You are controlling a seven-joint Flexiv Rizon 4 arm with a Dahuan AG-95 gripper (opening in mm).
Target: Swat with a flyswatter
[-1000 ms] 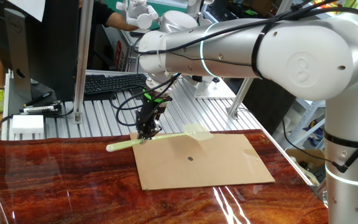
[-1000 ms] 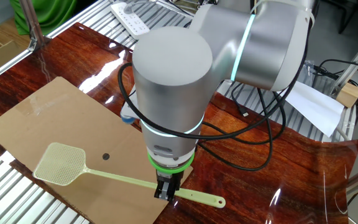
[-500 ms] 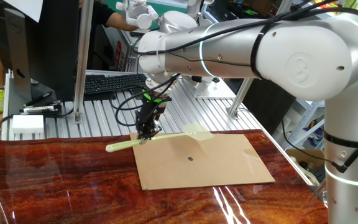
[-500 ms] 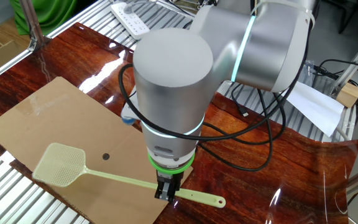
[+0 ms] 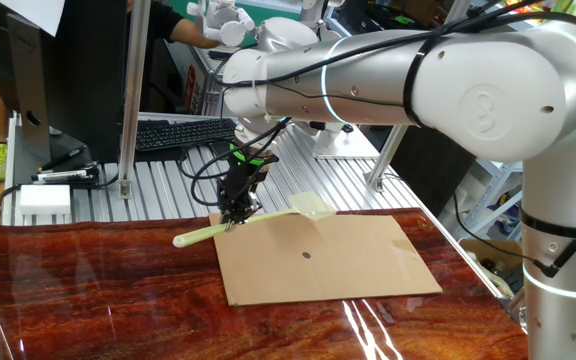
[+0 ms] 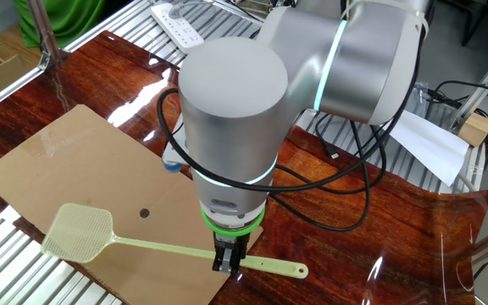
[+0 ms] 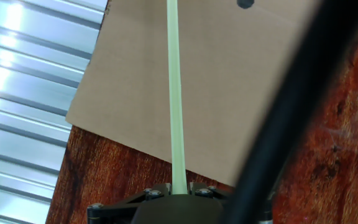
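Note:
The pale yellow-green flyswatter is held by its thin handle, its mesh head raised over the far edge of the brown cardboard sheet. A small dark spot lies on the cardboard. My gripper is shut on the handle near its free end. It also shows in the other fixed view. In the hand view the handle runs straight up from between my jaws across the cardboard, and the spot sits at the top edge. The head is out of the hand view.
The cardboard lies on a glossy red-brown wood table. Ribbed metal decking borders it, with a keyboard, a white box and metal posts behind. A black cable crosses the hand view.
The swatter has tilted: its head has risen slightly and swung a little toward the cardboard's edge. My gripper has stayed nearly in place, still holding the handle.

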